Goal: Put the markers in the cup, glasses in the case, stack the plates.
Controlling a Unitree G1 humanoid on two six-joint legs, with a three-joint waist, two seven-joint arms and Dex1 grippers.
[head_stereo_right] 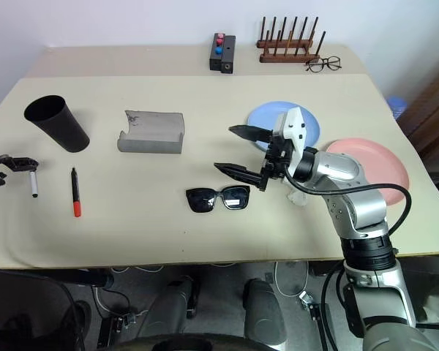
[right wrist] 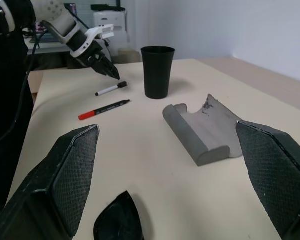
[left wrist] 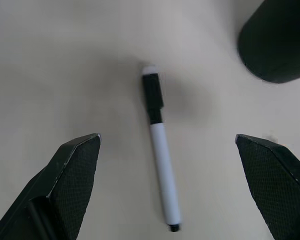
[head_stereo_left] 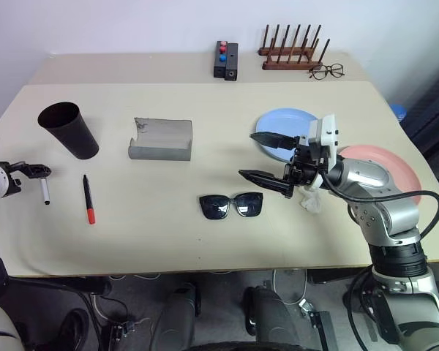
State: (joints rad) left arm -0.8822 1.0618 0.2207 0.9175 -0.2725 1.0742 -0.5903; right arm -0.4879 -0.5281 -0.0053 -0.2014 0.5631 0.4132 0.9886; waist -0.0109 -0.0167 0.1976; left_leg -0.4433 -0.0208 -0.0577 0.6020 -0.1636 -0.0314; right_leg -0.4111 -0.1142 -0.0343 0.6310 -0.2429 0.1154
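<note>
Head cams look down over the whole table (head_stereo_left: pixel 205 241); left wrist cam hovers close above the white marker (left wrist: pixel 160 160), right wrist cam looks level across, sharing the cup (right wrist: pixel 157 70).

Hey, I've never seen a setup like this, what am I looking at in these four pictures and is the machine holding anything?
This is a humanoid robot with two arms, each ending in a gripper of two black fingers. Two pictures come from cameras in its head, looking down over a beige table. The other two come from cameras on its wrists, looking out between the fingers.

On the table lie a black cup, a grey case, black sunglasses, a red-tipped marker, a white marker with a black cap, a blue plate and a pink plate. At the far edge are a wooden rack, wire spectacles and a small black box.

Nothing is held. The left gripper hangs open over the white marker; the right gripper is open above the sunglasses.
</note>
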